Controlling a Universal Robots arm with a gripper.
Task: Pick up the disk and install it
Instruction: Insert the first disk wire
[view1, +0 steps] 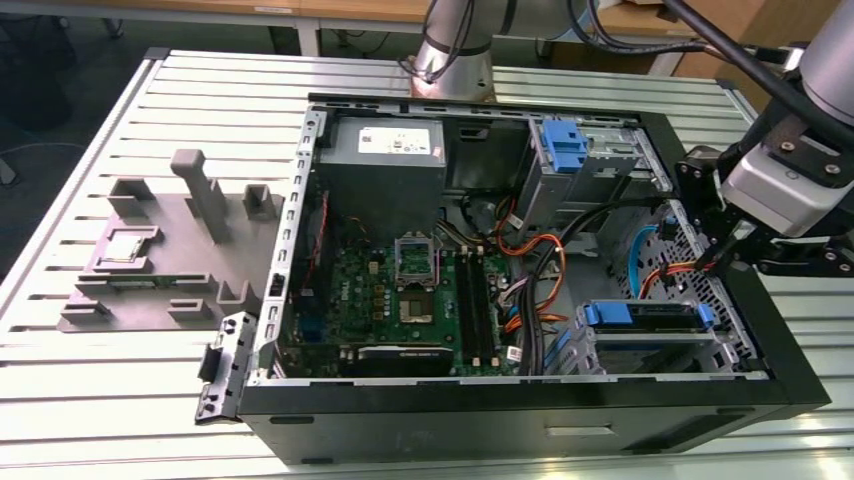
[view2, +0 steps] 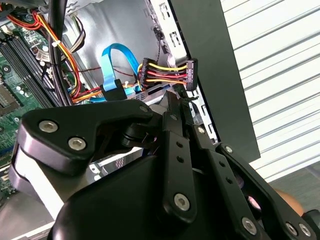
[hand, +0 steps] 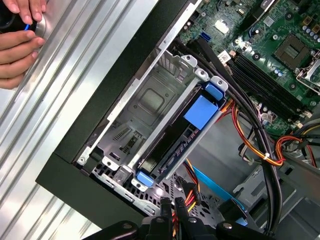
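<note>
Disk (hand: 200, 112) sits seated in the drive cage (hand: 150, 100). Fingers (hand: 163, 207) pinched together beside the power plug (view2: 189, 75). I'd line up square, creep in slowly, and avoid snagging cables.

Claw (view2: 180, 100) beside power connector (view2: 191, 71), blue cable (view2: 116, 56)

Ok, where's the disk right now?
The disk sits in the drive cage at the exterior view's lower right, inside the computer case, right of the motherboard.
</note>
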